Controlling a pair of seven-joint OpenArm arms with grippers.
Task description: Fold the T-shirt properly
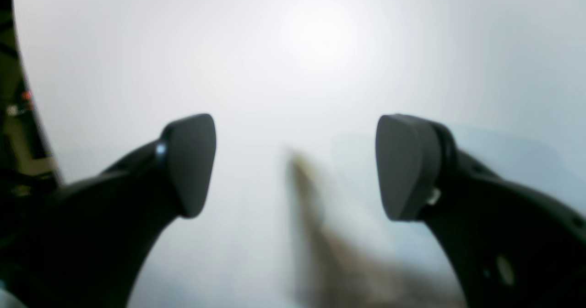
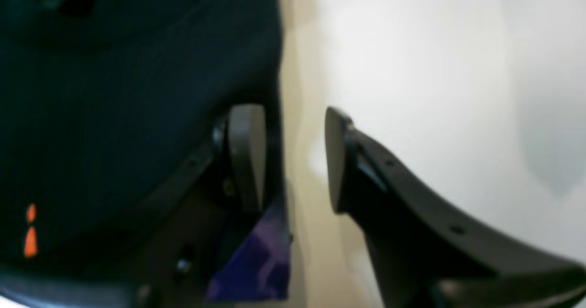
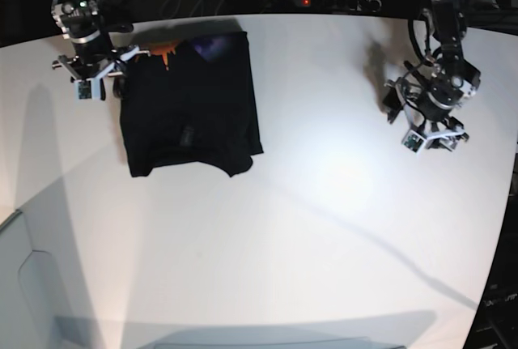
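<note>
We take the white table (image 3: 307, 203) as our landmark. The T-shirt (image 3: 190, 106) lies near its far edge, already gathered into a compact dark rectangle with a ragged near hem, so we judge the main folds done and only a last fold or tidying left. The right gripper (image 2: 293, 161) sits at the shirt's far corner, one pad over the black cloth, the other over bare table, with the cloth edge between them; the jaws stand partly apart, not yet pinching. The left gripper (image 1: 295, 166) hangs over bare table well apart from the shirt, jaws wide and empty.
</note>
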